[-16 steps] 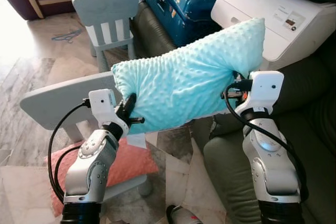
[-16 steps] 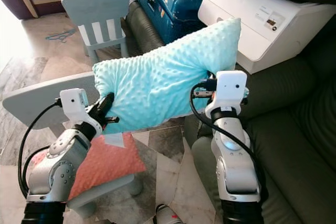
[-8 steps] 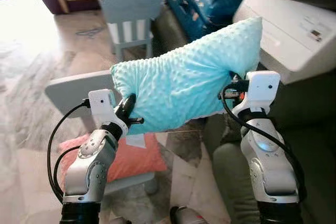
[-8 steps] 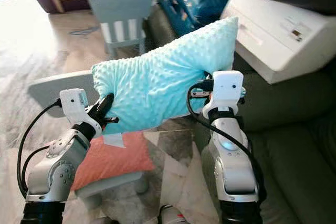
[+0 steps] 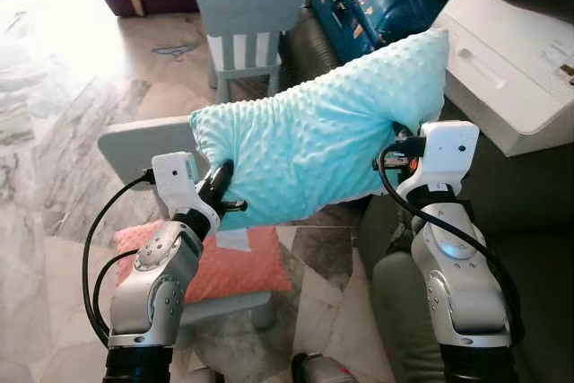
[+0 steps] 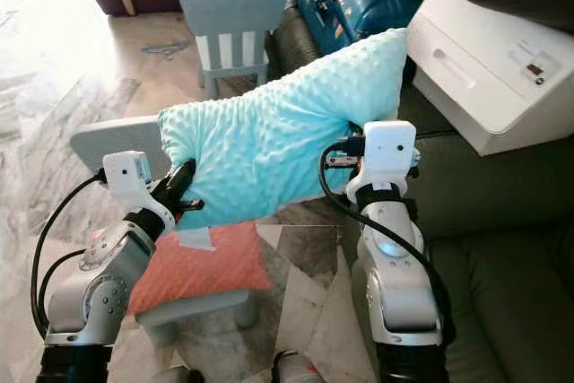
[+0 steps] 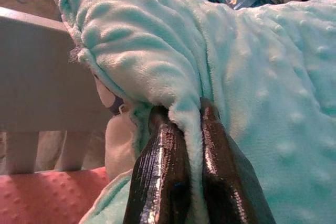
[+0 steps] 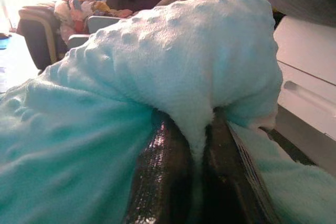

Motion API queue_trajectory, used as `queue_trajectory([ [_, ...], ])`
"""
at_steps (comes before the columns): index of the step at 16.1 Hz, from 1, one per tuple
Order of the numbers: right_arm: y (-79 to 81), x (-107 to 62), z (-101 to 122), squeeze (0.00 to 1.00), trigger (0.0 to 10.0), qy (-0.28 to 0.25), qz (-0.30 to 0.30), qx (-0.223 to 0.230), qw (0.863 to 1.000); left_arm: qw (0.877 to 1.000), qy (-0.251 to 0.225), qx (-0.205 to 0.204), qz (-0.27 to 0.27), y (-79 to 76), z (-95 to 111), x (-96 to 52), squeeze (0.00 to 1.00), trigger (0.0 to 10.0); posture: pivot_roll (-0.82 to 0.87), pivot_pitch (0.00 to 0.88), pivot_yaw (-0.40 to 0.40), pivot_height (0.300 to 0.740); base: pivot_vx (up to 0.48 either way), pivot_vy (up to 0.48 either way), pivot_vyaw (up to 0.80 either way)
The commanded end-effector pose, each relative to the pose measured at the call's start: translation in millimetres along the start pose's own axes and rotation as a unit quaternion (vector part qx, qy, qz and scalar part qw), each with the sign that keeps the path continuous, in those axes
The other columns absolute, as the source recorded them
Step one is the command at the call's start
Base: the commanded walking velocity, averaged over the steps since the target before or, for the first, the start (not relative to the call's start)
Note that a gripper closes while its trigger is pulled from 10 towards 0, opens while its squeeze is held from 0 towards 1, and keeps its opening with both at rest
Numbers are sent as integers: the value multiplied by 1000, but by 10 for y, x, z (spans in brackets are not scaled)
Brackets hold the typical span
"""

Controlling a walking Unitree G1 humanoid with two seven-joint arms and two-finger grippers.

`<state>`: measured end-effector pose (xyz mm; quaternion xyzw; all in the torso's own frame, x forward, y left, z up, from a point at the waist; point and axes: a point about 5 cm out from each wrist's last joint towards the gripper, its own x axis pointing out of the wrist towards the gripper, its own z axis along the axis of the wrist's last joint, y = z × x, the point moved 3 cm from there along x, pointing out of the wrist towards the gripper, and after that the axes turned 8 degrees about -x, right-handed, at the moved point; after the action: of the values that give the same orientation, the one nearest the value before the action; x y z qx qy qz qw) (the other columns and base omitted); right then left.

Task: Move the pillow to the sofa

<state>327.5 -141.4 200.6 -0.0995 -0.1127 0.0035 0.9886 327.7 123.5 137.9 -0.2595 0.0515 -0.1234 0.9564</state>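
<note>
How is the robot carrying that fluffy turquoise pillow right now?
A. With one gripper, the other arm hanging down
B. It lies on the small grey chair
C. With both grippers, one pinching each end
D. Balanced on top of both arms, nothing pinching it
C: the left gripper and the right gripper each pinch a fold of the pillow, holding it up in the air.

Pale marbled floor spreads out on the left, and on it stands a small grey-blue chair with a coral cushion lying on its seat. Farther off a grey-blue child's chair stands on the floor. Over to the right, the dark green sofa carries a white appliance near its far end.
</note>
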Motion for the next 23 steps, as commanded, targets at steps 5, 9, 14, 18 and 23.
queue_trajectory([
  [5, -32, -24, 49, 0, 10000, -12, -5, 0, 1000, 1000, 3, -4, -18, -69, 1, -8, 0, 10000, -131, 204, -53, 740, -247, 0, 0],
  [9, -32, -23, 48, 0, 10000, -12, -5, 1, 1000, 1000, 4, -4, -17, -67, 0, -7, 0, 10000, -131, 203, -52, 740, -247, 0, 0],
  [14, -39, -23, 50, 0, 10000, -13, -7, 1, 1000, 1000, 4, -5, -18, -71, 3, -1, 0, 10000, -132, 203, -51, 740, -256, 0, 0],
  [18, -40, -19, 49, 0, 10000, -13, -6, 1, 1000, 1000, 5, -5, -17, -67, 1, 5, 0, 10000, -131, 202, -52, 740, -272, 0, 0],
  [23, -37, -22, 45, 0, 10000, -12, -7, 1, 1000, 1000, 4, -5, -16, -66, 0, 2, 0, 10000, -133, 201, -50, 740, -213, 0, 0],
])
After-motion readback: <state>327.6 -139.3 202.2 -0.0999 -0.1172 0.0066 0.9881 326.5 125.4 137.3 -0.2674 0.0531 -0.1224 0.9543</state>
